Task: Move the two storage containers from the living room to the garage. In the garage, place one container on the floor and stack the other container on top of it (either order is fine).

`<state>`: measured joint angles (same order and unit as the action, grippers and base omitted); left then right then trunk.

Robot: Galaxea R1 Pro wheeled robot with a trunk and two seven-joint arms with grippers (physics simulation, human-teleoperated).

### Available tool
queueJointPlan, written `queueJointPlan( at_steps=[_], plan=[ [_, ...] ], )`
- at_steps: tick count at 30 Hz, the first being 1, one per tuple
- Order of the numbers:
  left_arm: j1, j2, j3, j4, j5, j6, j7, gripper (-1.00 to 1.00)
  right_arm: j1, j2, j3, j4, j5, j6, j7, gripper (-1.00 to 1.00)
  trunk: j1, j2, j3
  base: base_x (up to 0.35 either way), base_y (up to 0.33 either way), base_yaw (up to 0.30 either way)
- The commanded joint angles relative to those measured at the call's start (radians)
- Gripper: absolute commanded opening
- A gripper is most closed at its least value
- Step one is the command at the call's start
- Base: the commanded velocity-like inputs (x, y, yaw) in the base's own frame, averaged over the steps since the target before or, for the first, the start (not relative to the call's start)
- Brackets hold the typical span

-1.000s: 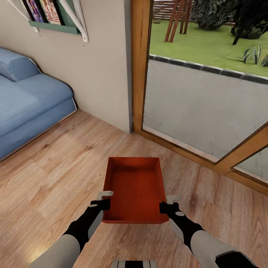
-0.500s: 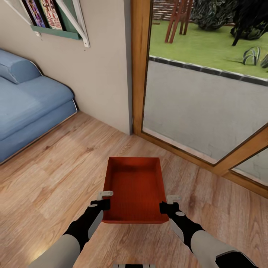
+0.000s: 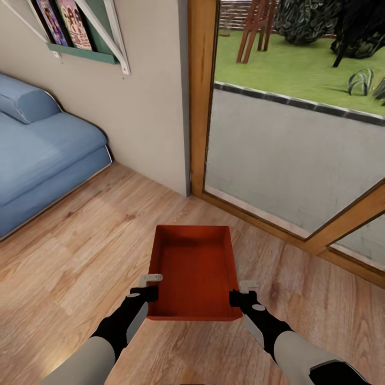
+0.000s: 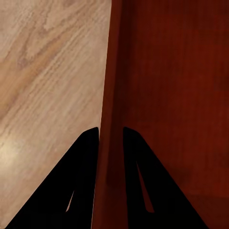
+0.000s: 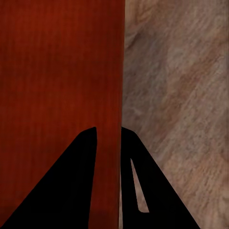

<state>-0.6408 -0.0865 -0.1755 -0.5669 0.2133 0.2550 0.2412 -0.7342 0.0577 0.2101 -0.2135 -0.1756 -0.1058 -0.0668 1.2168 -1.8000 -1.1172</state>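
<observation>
Living room surroundings are framing the scene: the wood-plank floor (image 3: 69,251) is stretching out beneath everything, the blue sofa (image 3: 43,155) is sitting against the beige wall (image 3: 144,107), and a wood-framed glass door (image 3: 289,155) is looking out on a paved strip and lawn. A wall shelf (image 3: 80,32) with books is hanging above the sofa.

One orange-red storage container (image 3: 193,270) is being carried in front of the robot, held level above the planks, well apart from the sofa and near the door frame. The left tool (image 3: 150,286) is clamping the container's left wall, one finger inside and one outside, as the left wrist view is showing (image 4: 110,138). The right tool (image 3: 241,293) is pinching the right wall the same way (image 5: 108,136).

Judging by this, the task is standing early: one container is lifted but not yet out of the living room, the garage is lying ahead, and the second container and the stacking are remaining.
</observation>
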Motion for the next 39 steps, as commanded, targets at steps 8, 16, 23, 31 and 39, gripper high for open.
queueJointPlan(
  at_steps=[8,16,23,31,39],
  plan=[
    [0.0,0.002,0.002,-0.001,-0.002,0.008,0.03,-1.0,-0.001,-0.001,-0.007,-0.001,-0.004,-0.016,-0.018,-1.0,-0.031,0.056,0.025,0.0,0.0,0.0],
    [0.0,0.002,0.002,-0.001,-0.002,0.008,0.03,-1.0,-0.001,-0.001,-0.006,-0.001,-0.003,-0.017,-0.017,-1.0,-0.062,0.112,0.05,0.0,0.0,0.0],
    [0.0,0.002,0.002,-0.001,-0.002,0.008,0.03,-1.0,-0.001,-0.001,-0.006,-0.001,-0.002,-0.017,-0.018,-1.0,-0.088,0.161,0.072,0.0,0.0,0.0],
    [0.0,0.002,0.002,-0.001,-0.002,0.008,0.03,-1.0,-0.001,-0.001,-0.006,-0.001,-0.002,-0.016,-0.018,-1.0,-0.119,0.217,0.097,0.0,0.0,0.0],
    [0.0,0.003,0.002,-0.001,-0.002,0.008,0.03,-1.0,-0.001,-0.001,-0.006,-0.001,-0.003,-0.015,-0.018,-1.0,-0.15,0.273,0.122,0.0,0.0,0.0]
  ],
)
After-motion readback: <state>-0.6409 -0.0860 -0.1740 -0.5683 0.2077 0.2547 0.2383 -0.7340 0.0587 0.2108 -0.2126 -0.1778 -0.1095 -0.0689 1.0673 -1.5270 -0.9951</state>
